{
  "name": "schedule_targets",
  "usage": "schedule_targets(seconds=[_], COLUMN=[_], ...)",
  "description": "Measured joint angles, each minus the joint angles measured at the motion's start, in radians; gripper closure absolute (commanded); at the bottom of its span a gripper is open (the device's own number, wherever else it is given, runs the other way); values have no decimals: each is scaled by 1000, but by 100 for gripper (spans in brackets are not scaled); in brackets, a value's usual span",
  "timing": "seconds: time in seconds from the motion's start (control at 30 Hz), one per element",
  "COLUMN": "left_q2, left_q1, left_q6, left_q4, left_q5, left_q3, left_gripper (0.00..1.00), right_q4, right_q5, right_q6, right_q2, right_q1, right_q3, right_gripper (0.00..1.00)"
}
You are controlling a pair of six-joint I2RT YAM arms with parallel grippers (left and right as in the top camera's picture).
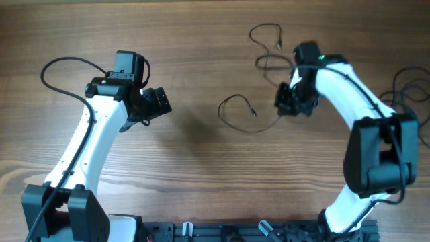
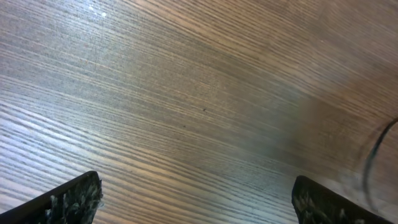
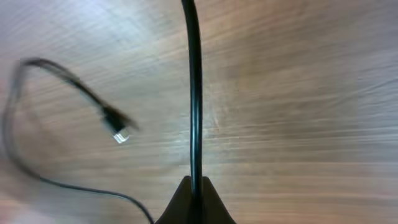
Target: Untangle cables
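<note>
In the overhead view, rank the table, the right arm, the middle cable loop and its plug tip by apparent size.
table
right arm
middle cable loop
plug tip
The arm sits nearer the camera.

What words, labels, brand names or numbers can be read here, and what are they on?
None. No lettering shows on the left arm, the right arm, the cables or the table in any view. The plug is too blurred to tell whether it bears a mark.

Open table (image 1: 201, 47) left of cables (image 1: 235, 97)
</note>
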Motion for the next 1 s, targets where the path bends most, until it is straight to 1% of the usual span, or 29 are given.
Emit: schedule_targets(seconds=[0.13,0.2,0.27,0.4,0.57,0.67,0.8,1.0], left_q2=[0,0,0,0,0,0,0,0], left_q1=[0,0,0,0,0,0,0,0], left_q6=[0,0,0,0,0,0,0,0], left_q4=[-2,-2,-2,-2,-2,-2,-2,-2], left_q5=[0,0,2,4,7,8,8,11], left_q3=[0,0,0,0,0,0,0,0], left_gripper=[0,0,0,0,0,0,0,0], right_q4=[-111,-147,-155,-105,-50,-57,-92,-94], right_q5=[33,41,47,51,62,66,66,76], right_q6=[-77,-116,-135,-129,-51,-29,-23,-23], right_q2=[-27,-48,-93,-188,-322,-367,-370,-370], right_q1=[-63,-124,-204,-346,-525,-589,-600,-600], right_q3=[182,311,422,503,517,520,520,520], right_gripper=[96,96,96,96,96,96,96,95])
